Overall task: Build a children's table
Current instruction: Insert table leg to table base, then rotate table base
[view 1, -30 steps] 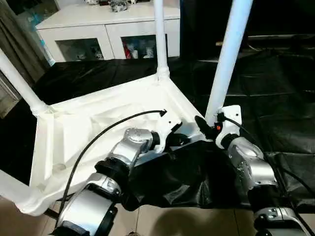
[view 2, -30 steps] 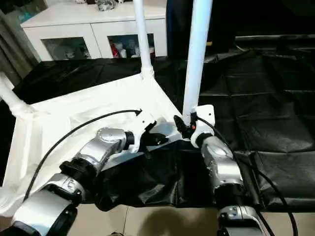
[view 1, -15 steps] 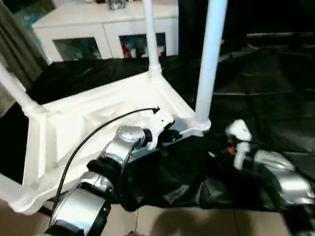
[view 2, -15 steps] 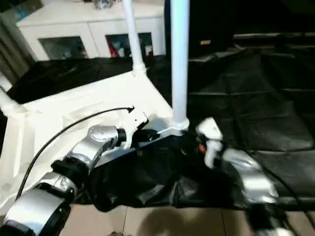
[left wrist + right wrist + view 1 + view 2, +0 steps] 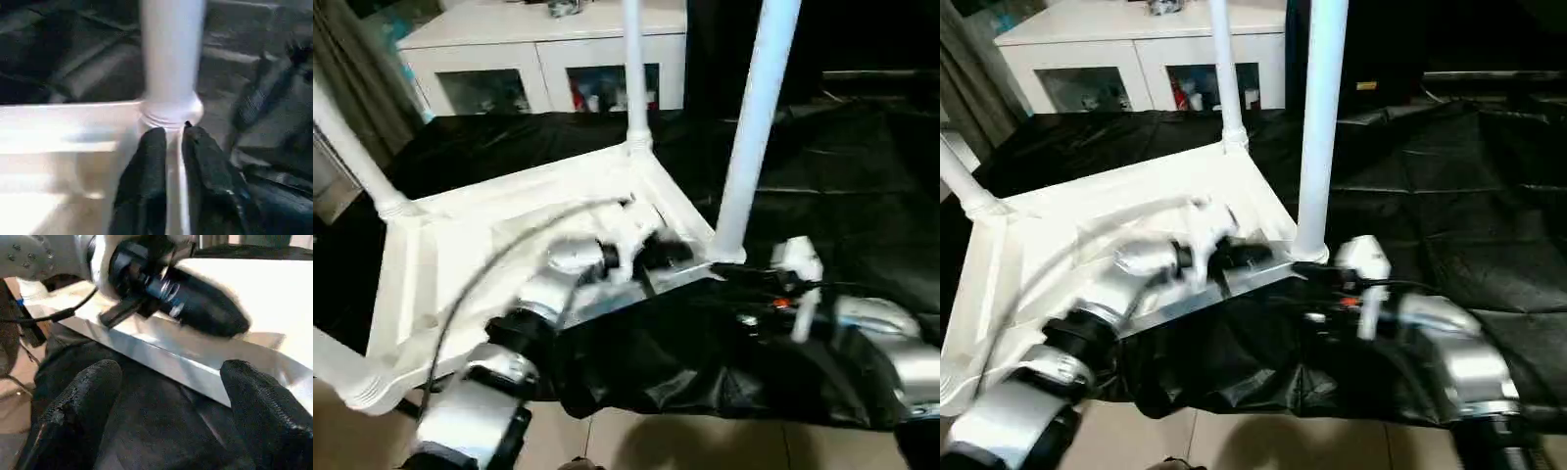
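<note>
Since a second ago our right gripper [image 5: 1317, 294] has come off the base of the near right leg [image 5: 751, 127] and pulled back toward us over the black sheet [image 5: 862, 176]; its fingers [image 5: 83, 406] now stand wide apart with nothing between them. Our left gripper [image 5: 168, 147] has stayed at the near right corner of the tabletop [image 5: 460, 255], and its two fingers, shut a second ago, show a narrow gap, with the white rim running between them; whether they still pinch it we cannot tell.

Tabletop lies upside down on the black sheet, left of centre, ribbed underside up, so the corner sockets face upward to take legs. Far right leg [image 5: 633, 73] and far left leg [image 5: 352, 152] stand upright in their sockets; a fourth leg [image 5: 337, 367] shows at the near left corner. Near right leg stands unheld, flared end [image 5: 171, 110] seated in its socket. We judge the left gripper sits at that corner to steady the top, and the right has let go because the leg stands on its own.

White cabinet [image 5: 538, 44] with glass fronts stands beyond the sheet. No brand, label or readable writing found.
</note>
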Controlling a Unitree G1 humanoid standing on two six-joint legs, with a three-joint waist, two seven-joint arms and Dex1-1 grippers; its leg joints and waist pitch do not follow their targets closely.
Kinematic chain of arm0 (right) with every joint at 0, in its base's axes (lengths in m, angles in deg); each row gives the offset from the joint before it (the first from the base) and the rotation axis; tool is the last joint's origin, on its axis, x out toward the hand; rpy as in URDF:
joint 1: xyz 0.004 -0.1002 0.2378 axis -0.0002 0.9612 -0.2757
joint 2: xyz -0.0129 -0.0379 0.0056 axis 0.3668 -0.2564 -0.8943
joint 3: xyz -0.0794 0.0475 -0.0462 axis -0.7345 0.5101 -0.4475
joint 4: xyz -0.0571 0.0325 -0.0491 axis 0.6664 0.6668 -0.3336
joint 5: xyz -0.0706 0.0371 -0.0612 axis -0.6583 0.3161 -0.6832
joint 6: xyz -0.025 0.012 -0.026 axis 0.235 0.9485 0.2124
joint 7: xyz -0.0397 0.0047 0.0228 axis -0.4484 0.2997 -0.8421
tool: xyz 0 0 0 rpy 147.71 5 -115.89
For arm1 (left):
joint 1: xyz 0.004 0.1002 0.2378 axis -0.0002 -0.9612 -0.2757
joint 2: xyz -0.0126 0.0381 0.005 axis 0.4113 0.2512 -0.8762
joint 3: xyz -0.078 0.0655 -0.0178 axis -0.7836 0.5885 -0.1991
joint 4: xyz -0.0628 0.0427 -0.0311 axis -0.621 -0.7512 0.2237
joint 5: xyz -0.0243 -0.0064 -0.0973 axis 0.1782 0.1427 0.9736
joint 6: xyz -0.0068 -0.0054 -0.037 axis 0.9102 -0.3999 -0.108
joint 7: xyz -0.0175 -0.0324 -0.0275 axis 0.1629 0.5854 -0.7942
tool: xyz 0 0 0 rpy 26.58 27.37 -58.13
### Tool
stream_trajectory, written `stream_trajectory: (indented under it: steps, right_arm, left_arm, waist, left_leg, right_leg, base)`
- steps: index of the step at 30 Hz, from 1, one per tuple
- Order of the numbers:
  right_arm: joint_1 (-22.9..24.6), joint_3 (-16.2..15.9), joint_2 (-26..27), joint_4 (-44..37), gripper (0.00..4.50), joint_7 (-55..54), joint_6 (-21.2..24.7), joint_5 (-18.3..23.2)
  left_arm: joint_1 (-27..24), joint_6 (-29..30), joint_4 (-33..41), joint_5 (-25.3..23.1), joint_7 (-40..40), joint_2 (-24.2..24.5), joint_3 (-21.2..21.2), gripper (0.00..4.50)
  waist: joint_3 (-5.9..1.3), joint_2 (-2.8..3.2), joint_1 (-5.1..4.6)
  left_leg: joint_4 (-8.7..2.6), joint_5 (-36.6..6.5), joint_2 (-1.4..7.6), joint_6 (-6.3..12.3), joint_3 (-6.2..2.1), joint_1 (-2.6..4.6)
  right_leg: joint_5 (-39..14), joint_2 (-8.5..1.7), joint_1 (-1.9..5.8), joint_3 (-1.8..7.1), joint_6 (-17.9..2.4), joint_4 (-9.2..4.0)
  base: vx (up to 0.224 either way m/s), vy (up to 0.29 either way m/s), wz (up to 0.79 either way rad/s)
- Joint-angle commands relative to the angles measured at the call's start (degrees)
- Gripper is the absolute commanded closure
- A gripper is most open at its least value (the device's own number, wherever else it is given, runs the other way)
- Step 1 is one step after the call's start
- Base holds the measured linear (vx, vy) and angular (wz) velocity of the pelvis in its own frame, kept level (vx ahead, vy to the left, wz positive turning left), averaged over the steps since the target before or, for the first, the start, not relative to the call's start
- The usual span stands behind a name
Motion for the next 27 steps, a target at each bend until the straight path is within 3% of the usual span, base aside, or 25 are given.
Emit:
stream_trajectory:
  steps: [1,2,3,4,5,6,7,8,9,10,11,13,14,15,16,17,18,19,20,21,22,27]
  right_arm:
    - [-1.16,-0.67,1.14,-0.52,0.80,-1.49,-0.07,-0.14]
    - [-2.16,-0.79,3.42,0.55,0.80,-3.74,-0.86,-1.02]
    - [-2.16,-0.79,3.42,0.55,0.80,-3.74,-0.86,-1.02]
    - [-2.64,-0.67,4.46,1.01,0.80,-4.71,-0.99,-1.08]
    - [-3.08,-0.59,5.44,1.27,0.80,-5.70,-1.00,-0.96]
    - [-3.46,-0.54,6.31,1.46,0.80,-6.45,-0.86,-0.72]
    - [-3.75,-0.51,6.96,1.59,0.80,-7.01,-0.73,-0.52]
    - [-4.17,-0.54,7.90,1.81,0.80,-7.87,-0.62,-0.29]
    - [-4.95,-0.78,9.58,2.99,0.80,-9.55,-1.23,-0.76]
    - [-5.34,-0.85,10.44,3.96,0.80,-10.54,-1.73,-1.22]
    - [-5.80,-0.74,11.44,5.09,0.80,-11.63,-2.08,-1.53]
    - [-6.30,-0.46,12.50,6.30,0.80,-13.08,-2.47,-2.00]
    - [-7.47,0.03,14.24,8.80,0.80,-16.29,-3.49,-3.16]
    - [-7.86,0.13,14.77,9.58,0.80,-17.14,-3.96,-3.47]
    - [-8.87,0.39,16.09,11.48,0.80,-19.12,-4.96,-4.07]
    - [-9.65,0.65,17.00,12.86,0.80,-20.75,-5.57,-4.54]
    - [-11.34,1.48,18.83,15.83,0.80,-24.28,-6.87,-5.32]
    - [-11.34,1.48,18.83,15.83,0.80,-24.28,-6.87,-5.32]
    - [-13.11,2.57,20.33,19.04,0.80,-28.02,-8.21,-5.89]
    - [-13.57,2.85,20.69,19.90,0.80,-29.00,-8.67,-6.05]
    - [-14.31,3.42,21.32,21.41,0.80,-30.45,-9.57,-6.13]
    - [-18.22,7.75,23.66,29.13,0.80,-37.19,-13.34,-5.21]
  left_arm:
    - [-1.75,3.90,3.82,0.84,-0.14,2.49,-1.63,3.37]
    - [-4.85,9.10,10.18,1.95,1.22,6.04,-2.85,3.22]
    - [-4.85,9.10,10.18,1.95,1.22,6.04,-2.85,3.11]
    - [-6.69,11.73,13.71,2.82,2.15,7.92,-3.51,3.11]
    - [-8.91,14.52,17.86,3.92,3.32,10.11,-4.15,3.07]
    - [-11.33,17.45,22.22,5.34,4.96,12.46,-4.65,3.03]
    - [-13.20,19.71,25.59,6.46,6.22,14.26,-5.00,2.91]
    - [-16.15,23.34,30.99,8.53,8.11,17.09,-5.52,2.76]
    - [-21.53,30.23,41.13,13.86,11.04,21.93,-6.92,2.67]
    - [-23.98,33.09,45.78,16.60,11.92,23.90,-7.74,2.67]
    - [-26.33,35.81,50.05,19.00,12.44,25.70,-8.51,2.59]
    - [-28.44,38.39,53.72,20.73,12.36,27.13,-9.23,2.45]
    - [-31.60,40.53,57.31,20.99,12.08,28.86,-9.83,2.23]
    - [-32.63,40.94,58.21,20.48,11.90,29.29,-9.98,2.20]
    - [-35.02,41.43,59.70,18.62,10.94,29.88,-10.52,2.16]
    - [-36.52,41.89,60.52,17.32,9.83,29.99,-11.06,2.16]
    - [-39.14,41.66,61.06,13.65,7.00,29.71,-11.86,2.07]
    - [-39.14,41.66,61.06,13.65,7.00,29.71,-11.86,1.94]
    - [-40.59,42.20,61.56,12.00,4.38,29.59,-12.31,1.82]
    - [-41.08,42.72,61.86,11.77,3.29,29.60,-12.51,1.76]
    - [-42.11,44.51,63.17,12.47,0.89,29.99,-12.91,1.72]
    - [-46.94,48.08,67.67,11.20,-5.45,29.89,-13.62,1.31]
  waist:
    - [-3.74,-2.15,0.03]
    - [-3.50,-2.56,-0.30]
    - [-3.57,-2.30,-0.50]
    - [-3.38,-2.13,-0.81]
    - [-3.43,-2.14,-0.85]
    - [-3.20,-2.07,-1.25]
    - [-3.03,-2.51,-1.36]
    - [-3.15,-1.96,-1.75]
    - [-2.85,-2.10,-1.88]
    - [-3.01,-2.43,-2.09]
    - [-2.56,-2.19,-2.17]
    - [-2.15,-2.38,-1.75]
    - [-1.82,-2.59,-1.52]
    - [-1.63,-2.74,-1.69]
    - [-1.14,-2.87,-1.86]
    - [-1.15,-2.99,-2.03]
    - [-1.01,-2.70,-2.28]
    - [-0.89,-2.75,-2.51]
    - [-0.93,-2.72,-2.40]
    - [-0.88,-2.66,-2.40]
    - [-0.65,-2.87,-2.67]
    - [-0.33,-3.04,-2.87]
  left_leg:
    - [-3.49,-7.29,1.92,8.19,-0.60,0.75]
    - [-3.84,-7.96,2.04,7.29,-0.64,0.79]
    - [-3.90,-7.72,1.98,7.03,-0.78,0.63]
    - [-4.02,-8.32,1.83,6.90,-0.67,0.64]
    - [-4.08,-9.03,2.11,6.15,-0.74,1.10]
    - [-4.31,-9.58,2.06,5.58,-0.73,1.00]
    - [-4.52,-10.23,2.18,5.15,-0.65,1.14]
    - [-4.88,-10.02,2.41,4.40,-1.02,0.86]
    - [-4.96,-10.46,2.27,4.32,-0.86,0.96]
    - [-5.04,-9.34,2.45,3.86,-1.00,1.14]
    - [-4.91,-10.19,2.19,3.34,-0.51,1.61]
    - [-5.04,-12.54,2.16,2.74,-0.16,2.08]
    - [-5.22,-14.63,2.22,1.61,-0.02,2.29]
    - [-5.52,-15.06,2.13,1.25,-0.06,1.95]
    - [-5.89,-17.57,2.01,0.06,-0.04,2.14]
    - [-5.93,-18.18,1.95,-0.39,-0.09,2.23]
    - [-6.13,-18.46,1.94,-1.05,-0.26,2.00]
    - [-6.32,-18.67,1.89,-1.31,-0.22,1.92]
    - [-6.27,-19.24,1.78,-1.72,-0.19,2.24]
    - [-6.25,-19.70,1.93,-2.07,-0.10,2.54]
    - [-6.41,-20.19,1.77,-2.31,-0.20,2.20]
    - [-6.40,-21.21,1.84,-2.06,-0.12,2.26]
  right_leg:
    - [-11.24,-3.17,2.86,2.05,-11.87,-3.66]
    - [-12.61,-3.23,2.81,2.16,-11.47,-3.60]
    - [-12.70,-3.33,2.90,2.13,-11.45,-3.35]
    - [-13.86,-3.04,2.75,2.05,-11.08,-3.72]
    - [-14.19,-3.19,2.53,2.23,-11.23,-3.71]
    - [-14.72,-3.07,2.45,2.30,-11.25,-3.72]
    - [-15.25,-2.97,2.33,2.35,-11.19,-3.77]
    - [-14.20,-3.13,2.60,2.44,-11.36,-3.08]
    - [-14.54,-2.69,2.24,2.38,-11.23,-3.37]
    - [-11.85,-2.86,2.28,2.54,-12.46,-2.62]
    - [-11.23,-2.34,1.56,2.66,-13.31,-2.96]
    - [-12.88,-2.16,1.16,2.87,-13.48,-3.44]
    - [-14.39,-2.31,0.93,3.16,-13.44,-3.51]
    - [-15.43,-2.28,1.21,3.18,-12.88,-3.58]
    - [-19.47,-2.19,0.88,3.52,-10.58,-4.04]
    - [-20.21,-2.27,0.94,3.71,-10.29,-4.10]
    - [-20.81,-2.35,1.06,3.92,-9.68,-4.01]
    - [-21.15,-2.22,1.16,3.88,-9.20,-4.20]
    - [-21.52,-2.16,1.06,3.93,-8.48,-4.29]
    - [-21.07,-2.21,0.62,4.08,-8.73,-4.34]
    - [-20.64,-2.15,0.96,4.02,-9.04,-4.27]
    - [-19.31,-2.07,0.73,4.17,-9.76,-4.18]
  base:
    - [0.000,0.000,0.00]
    - [0.000,0.000,0.00]
    - [0.000,0.000,0.00]
    - [0.000,0.000,0.00]
    - [0.000,0.000,0.00]
    - [0.000,0.000,0.00]
    - [0.000,0.000,0.00]
    - [0.000,0.000,0.00]
    - [0.000,0.000,0.00]
    - [0.000,0.000,0.00]
    - [0.000,0.000,0.00]
    - [0.000,0.000,0.00]
    - [0.000,0.000,0.00]
    - [0.000,0.000,0.00]
    - [0.000,0.000,0.00]
    - [0.000,0.000,0.00]
    - [0.000,0.000,0.00]
    - [0.000,0.000,0.00]
    - [0.000,0.000,0.00]
    - [0.000,0.000,0.00]
    - [0.000,0.000,0.00]
    - [0.000,0.000,0.00]
